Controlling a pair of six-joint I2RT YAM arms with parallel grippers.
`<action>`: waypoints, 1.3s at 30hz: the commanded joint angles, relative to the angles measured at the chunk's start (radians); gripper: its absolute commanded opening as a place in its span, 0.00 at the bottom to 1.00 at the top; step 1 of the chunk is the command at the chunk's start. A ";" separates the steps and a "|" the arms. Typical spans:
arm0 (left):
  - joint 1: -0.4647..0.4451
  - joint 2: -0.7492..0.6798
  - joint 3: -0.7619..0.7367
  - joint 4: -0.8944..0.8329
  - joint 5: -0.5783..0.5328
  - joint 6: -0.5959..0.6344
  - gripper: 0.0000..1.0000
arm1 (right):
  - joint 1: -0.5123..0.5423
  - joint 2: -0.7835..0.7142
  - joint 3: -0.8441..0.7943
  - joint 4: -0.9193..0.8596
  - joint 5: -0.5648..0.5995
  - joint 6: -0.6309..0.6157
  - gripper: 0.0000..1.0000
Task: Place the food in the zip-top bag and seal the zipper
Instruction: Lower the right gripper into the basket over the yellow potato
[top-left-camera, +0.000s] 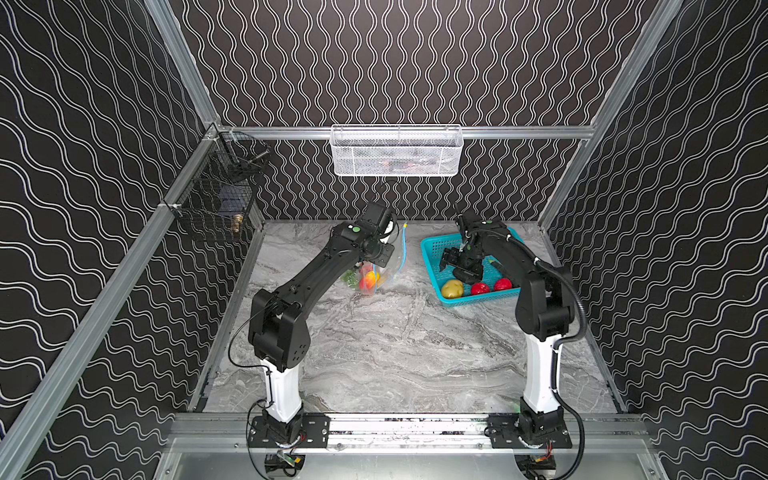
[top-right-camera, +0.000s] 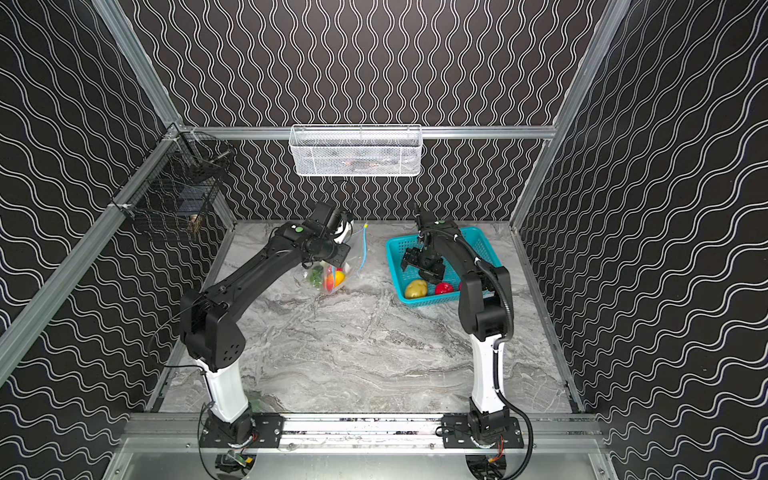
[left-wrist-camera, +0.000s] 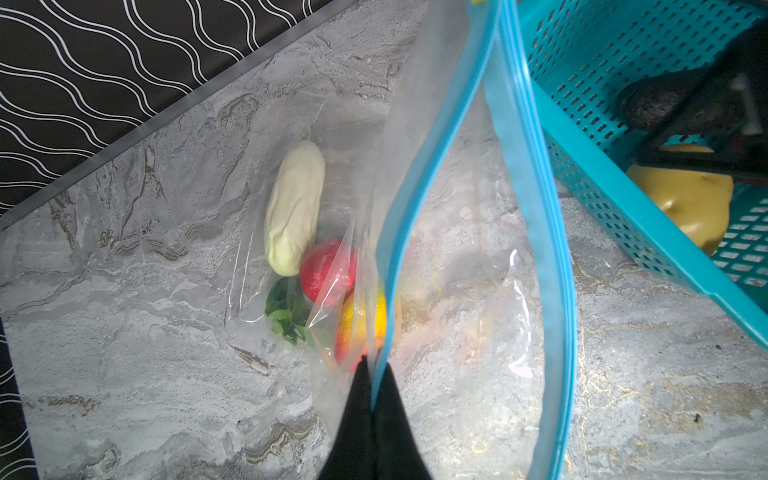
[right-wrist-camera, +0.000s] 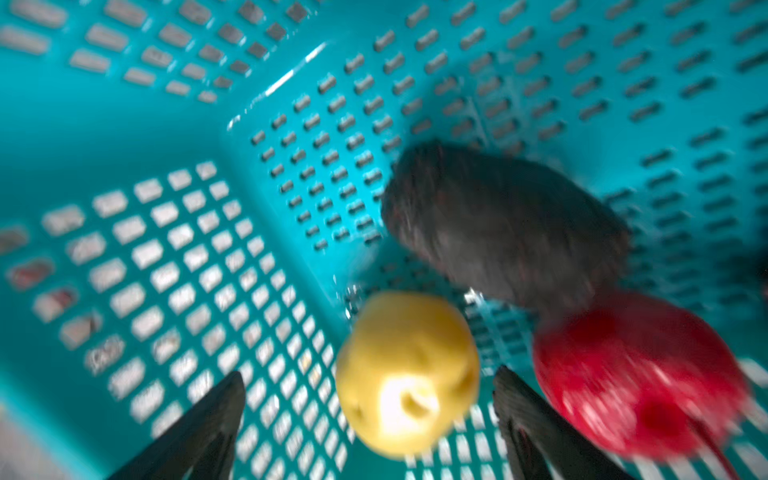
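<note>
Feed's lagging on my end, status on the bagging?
Left gripper shut on zip-top bag rim, mouth held open. Some food bagged. Right gripper open over yellow potato in teal basket. Red fruit and dark piece crowd it.

I get both top views from high at the front, looking down over the whole table (top-left-camera: 395, 353) toward the back wall. The left wrist camera sits close above the zip-top bag (left-wrist-camera: 440, 124). The right wrist camera looks closely into the teal basket (right-wrist-camera: 124, 104), which every view catches.
</note>
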 joint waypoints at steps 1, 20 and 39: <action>0.001 0.007 0.009 -0.001 0.003 -0.010 0.00 | 0.007 -0.033 -0.008 -0.053 0.041 -0.011 0.94; 0.002 0.005 0.010 -0.001 0.005 -0.013 0.00 | 0.037 0.044 -0.077 -0.021 -0.011 -0.007 0.83; 0.003 0.005 0.012 0.001 -0.008 -0.019 0.00 | 0.026 0.029 -0.090 0.074 -0.062 0.052 0.52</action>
